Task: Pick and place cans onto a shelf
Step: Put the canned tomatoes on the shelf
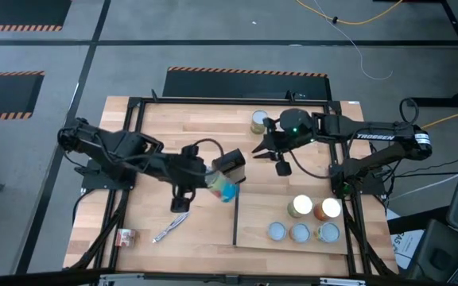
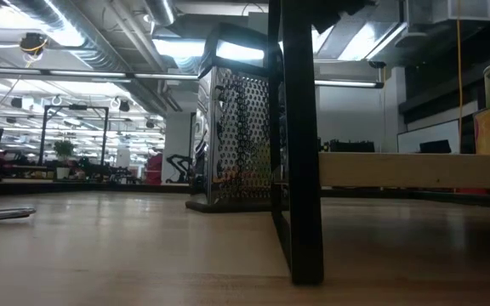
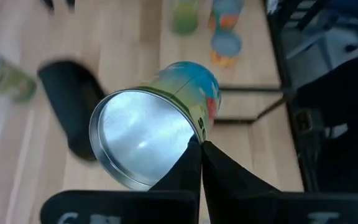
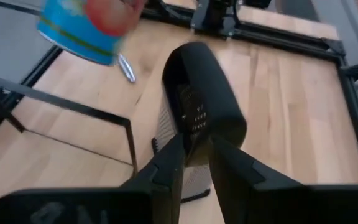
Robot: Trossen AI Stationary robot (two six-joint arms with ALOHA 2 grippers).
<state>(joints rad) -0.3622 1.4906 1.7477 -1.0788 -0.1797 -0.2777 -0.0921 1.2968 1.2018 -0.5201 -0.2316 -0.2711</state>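
Note:
My left gripper (image 1: 211, 183) is shut on a can (image 1: 223, 188) with a blue and yellow-green label, just left of the shelf's black bar (image 1: 236, 218). In the left wrist view the can (image 3: 166, 118) shows its silver end. The right wrist view shows it (image 4: 82, 28) in the air. The pale wood shelf (image 1: 293, 218) at the near right stands on a black frame and carries several cans (image 1: 299, 206). One can (image 1: 259, 121) stands at the table's far side and another (image 1: 124, 236) lies at the near left. My right gripper (image 1: 267, 152) is open and empty beside the black box (image 1: 230, 165). My left gripper holds the can at the rim of its silver end (image 3: 191, 138), where the two fingertips meet. The can juts out beyond the fingers, tilted on its side with the silver end toward the wrist. It is lifted clear of the table.
The black box, a mesh-sided grater (image 4: 194, 106), stands between the two grippers, also seen in the low view (image 2: 236, 127). A thin silver pen-like tool (image 1: 169, 229) lies at the near left. The shelf's black post (image 2: 300, 144) and plank (image 2: 415, 170) rise above the tabletop.

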